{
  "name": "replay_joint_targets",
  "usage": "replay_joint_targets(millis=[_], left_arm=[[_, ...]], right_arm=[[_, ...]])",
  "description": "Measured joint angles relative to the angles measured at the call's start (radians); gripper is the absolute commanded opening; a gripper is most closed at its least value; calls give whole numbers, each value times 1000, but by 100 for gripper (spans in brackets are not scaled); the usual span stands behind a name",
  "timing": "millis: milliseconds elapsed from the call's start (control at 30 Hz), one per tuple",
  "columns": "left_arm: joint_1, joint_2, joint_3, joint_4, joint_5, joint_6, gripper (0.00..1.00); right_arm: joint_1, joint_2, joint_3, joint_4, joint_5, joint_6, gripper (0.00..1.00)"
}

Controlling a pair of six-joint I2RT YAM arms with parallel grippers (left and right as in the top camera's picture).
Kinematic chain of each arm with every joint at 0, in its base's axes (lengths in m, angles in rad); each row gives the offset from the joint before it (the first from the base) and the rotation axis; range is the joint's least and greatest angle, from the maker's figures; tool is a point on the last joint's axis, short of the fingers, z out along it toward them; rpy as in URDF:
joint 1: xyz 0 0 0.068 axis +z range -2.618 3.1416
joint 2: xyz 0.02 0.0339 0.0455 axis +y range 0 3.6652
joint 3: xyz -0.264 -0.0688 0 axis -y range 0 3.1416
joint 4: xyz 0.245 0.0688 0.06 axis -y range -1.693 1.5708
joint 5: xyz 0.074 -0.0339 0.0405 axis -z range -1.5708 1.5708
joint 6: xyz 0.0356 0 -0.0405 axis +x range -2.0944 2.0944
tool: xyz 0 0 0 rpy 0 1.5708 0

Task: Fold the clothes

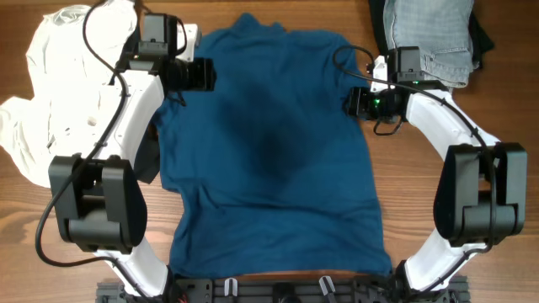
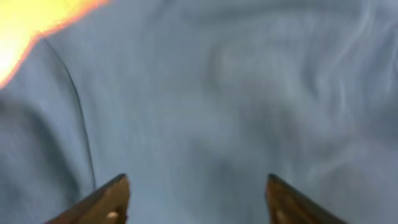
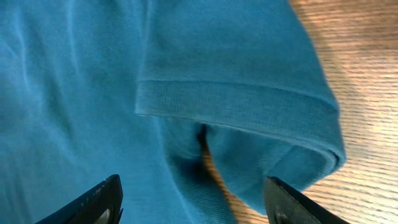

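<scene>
The dark-blue shirt (image 1: 269,160) lies flat on the wooden table, collar at the far side, and it is the garment of the clothes that both arms are at. My left gripper (image 1: 202,74) hovers over its left shoulder area. In the left wrist view the gripper (image 2: 196,199) is open and blue fabric (image 2: 224,99) fills the space below it, nothing pinched. My right gripper (image 1: 352,101) is at the shirt's right edge. In the right wrist view it (image 3: 196,202) stands open above the folded-in sleeve (image 3: 249,112), whose hem runs across the view.
A crumpled white garment (image 1: 50,93) lies at the far left. A grey-blue garment (image 1: 429,34) on a black one (image 1: 482,38) sits at the far right corner. A dark piece (image 1: 150,160) shows under the left arm. Bare wood (image 3: 360,68) borders the sleeve.
</scene>
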Motion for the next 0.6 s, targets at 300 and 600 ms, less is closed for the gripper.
replay_joint_targets(millis=[300,600], left_arm=[[0,4,0,70,-42,10,76],[0,5,0,70,-47,10,77]], right_arm=[[0,0,0,56,42,0,75],[0,51,0,140,175,-27,73]])
